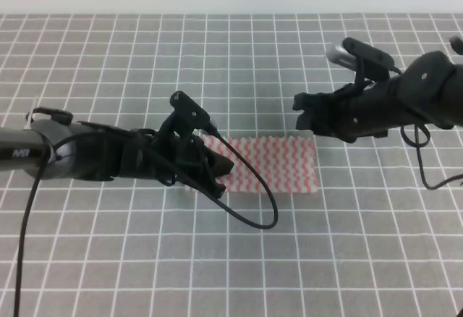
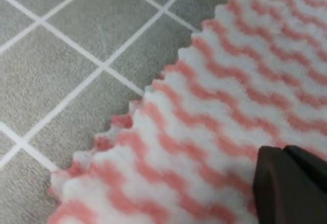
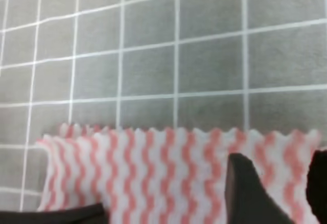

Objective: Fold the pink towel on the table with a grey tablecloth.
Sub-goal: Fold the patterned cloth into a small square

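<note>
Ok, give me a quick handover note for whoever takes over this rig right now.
Left hand: low at the left end of the pink towel; whether it grips the cloth cannot be told.
Right hand: above the towel's far right corner, holding nothing; its fingers show apart in the wrist view.
Towel: lying flat as a strip on the grey tablecloth.
Done: cannot tell if a fold is made.
Left: confirm the fold, finish it, withdraw both arms.

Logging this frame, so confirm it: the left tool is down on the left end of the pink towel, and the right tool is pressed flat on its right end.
One part is wrong. The right tool is not pressed on the pink towel; the exterior high view shows it beyond the towel's far right corner, seemingly raised. The left tool is down on the left end, as stated.
</note>
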Controlling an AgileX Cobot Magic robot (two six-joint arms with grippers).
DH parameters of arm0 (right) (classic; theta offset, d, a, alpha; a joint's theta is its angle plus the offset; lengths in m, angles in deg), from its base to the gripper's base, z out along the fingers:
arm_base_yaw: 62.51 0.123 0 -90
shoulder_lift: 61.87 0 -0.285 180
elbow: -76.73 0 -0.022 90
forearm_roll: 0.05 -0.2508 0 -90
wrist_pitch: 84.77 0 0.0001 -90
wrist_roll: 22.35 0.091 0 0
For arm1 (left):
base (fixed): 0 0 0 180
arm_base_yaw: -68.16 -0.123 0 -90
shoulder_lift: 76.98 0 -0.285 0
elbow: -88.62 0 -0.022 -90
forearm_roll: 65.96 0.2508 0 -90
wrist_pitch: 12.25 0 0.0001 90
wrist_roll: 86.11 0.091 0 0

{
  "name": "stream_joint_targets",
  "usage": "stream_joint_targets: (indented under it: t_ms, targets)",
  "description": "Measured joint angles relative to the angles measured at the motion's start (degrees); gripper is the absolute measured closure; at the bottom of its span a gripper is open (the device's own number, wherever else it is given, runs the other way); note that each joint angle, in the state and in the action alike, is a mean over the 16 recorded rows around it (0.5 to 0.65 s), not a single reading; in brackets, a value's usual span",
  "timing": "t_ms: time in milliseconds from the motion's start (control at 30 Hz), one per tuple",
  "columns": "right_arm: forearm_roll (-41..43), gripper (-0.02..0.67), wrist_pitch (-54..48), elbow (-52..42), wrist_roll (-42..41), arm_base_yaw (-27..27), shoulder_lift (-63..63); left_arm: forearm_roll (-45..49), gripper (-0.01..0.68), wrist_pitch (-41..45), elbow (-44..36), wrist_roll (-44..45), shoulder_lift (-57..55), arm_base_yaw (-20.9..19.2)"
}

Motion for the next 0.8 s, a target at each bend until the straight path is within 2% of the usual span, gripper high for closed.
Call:
stream_joint_targets:
  t_ms: [200, 400, 800]
  targets:
    - [0.0, 0.547, -4.2, 1.1, -0.5, 0.1, 0.2, -0.1, 0.675, -1.0, 0.1, -1.8, 1.4, 0.0]
    - [0.4, 0.637, -8.3, 1.3, -1.2, 0.5, 1.5, 2.4, 0.675, -2.1, 0.2, -7.6, 2.3, 0.0]
    - [3.8, 0.663, -13.3, 1.3, -1.5, 1.3, 3.7, 15.8, 0.675, -1.5, 0.2, -25.8, 1.4, 0.0]
